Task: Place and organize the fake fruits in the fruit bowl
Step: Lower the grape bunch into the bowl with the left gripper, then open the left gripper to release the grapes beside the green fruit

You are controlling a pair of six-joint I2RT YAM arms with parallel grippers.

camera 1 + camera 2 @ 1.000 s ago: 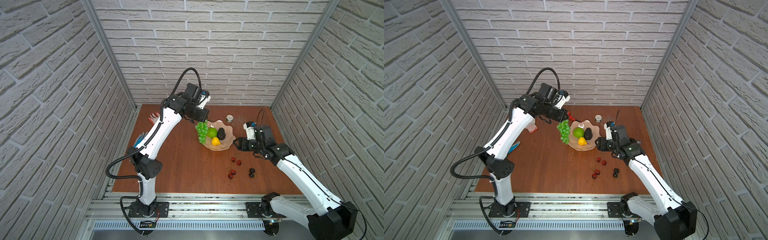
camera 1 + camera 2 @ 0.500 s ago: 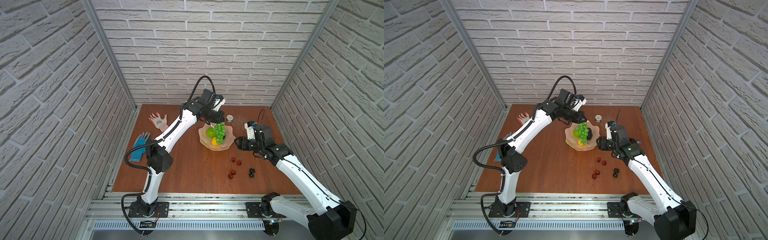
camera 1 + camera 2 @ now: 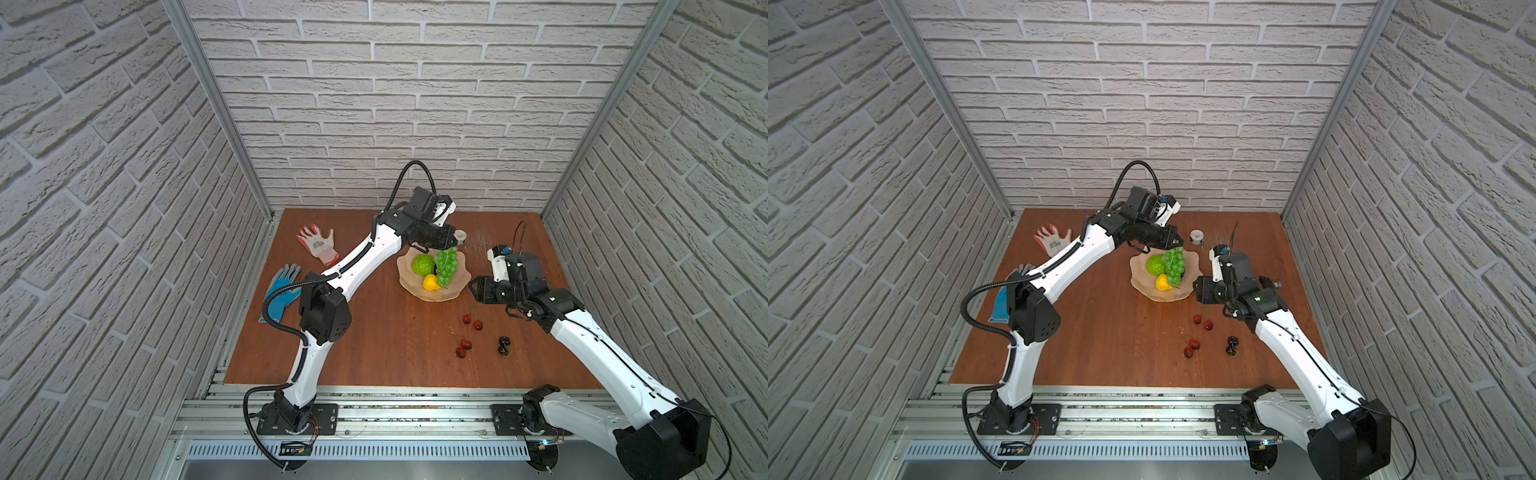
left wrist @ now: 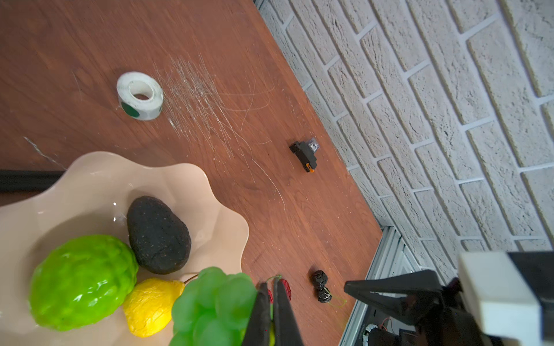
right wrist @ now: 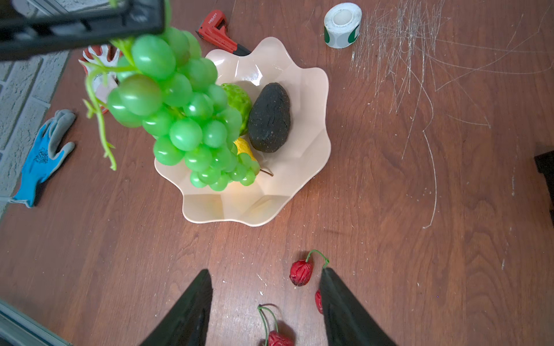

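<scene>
Right wrist view is showing you the green grape bunch (image 5: 186,119) hanging over the fruit bowl (image 5: 254,206). It is dangling by its stem from the left end effector (image 4: 272,295), whose jaws are pressing together on that stem. You cannot tell whether the lowest grapes are touching anything.

Under the bunch, the dark avocado (image 5: 269,118), the bumpy lime-green ball (image 4: 82,281) and the yellow pear (image 4: 150,305) are lying close together inside the bowl.

Just beside the bowl's rim in both top views, the right end effector (image 5: 265,274) is hovering with its jaws spread, gripping nothing.

On the desk (image 5: 389,194) near it, a red cherry pair (image 3: 472,323), another red pair (image 3: 463,348) and a dark cherry pair (image 3: 503,345) are lying outside the bowl.

Farther out, a tape roll (image 5: 341,25), a red wrench (image 5: 218,33) and a blue glove (image 5: 45,152) are lying on the desk.
</scene>
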